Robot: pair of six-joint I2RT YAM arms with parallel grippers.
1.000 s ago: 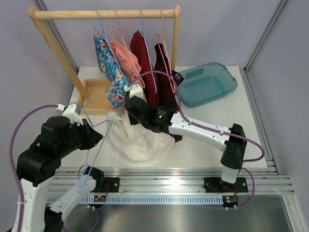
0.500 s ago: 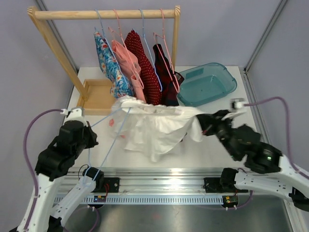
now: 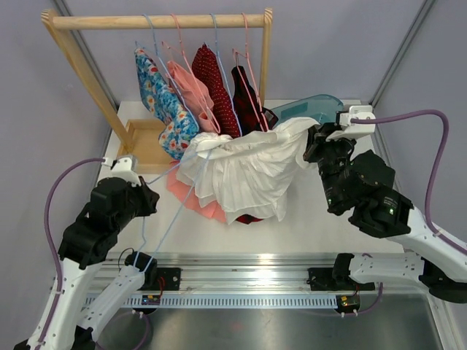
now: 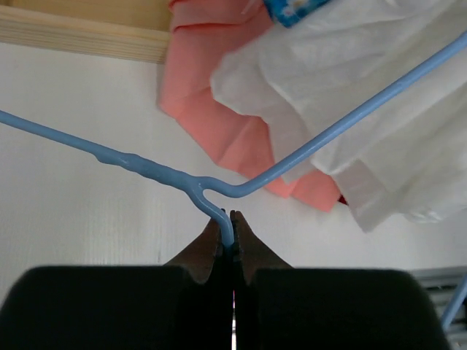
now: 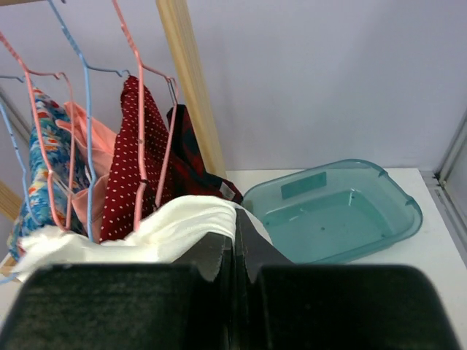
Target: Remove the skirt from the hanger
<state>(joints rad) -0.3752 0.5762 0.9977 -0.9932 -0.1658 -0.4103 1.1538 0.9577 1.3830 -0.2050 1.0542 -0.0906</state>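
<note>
- White skirt (image 3: 248,175) is being drawn off: left end effector (image 4: 232,237) is clenching the blue hanger (image 4: 146,165), right end effector (image 5: 234,233) is clenching skirt cloth
- The next move is likely calling for pulling the two apart until the waistband is slipping free

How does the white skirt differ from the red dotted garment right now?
The white skirt is plain and off the wooden rail, spread between the right gripper and the blue hanger in the left gripper; the red dotted garment is patterned and hangs from that rail. Both are small garments.
</note>
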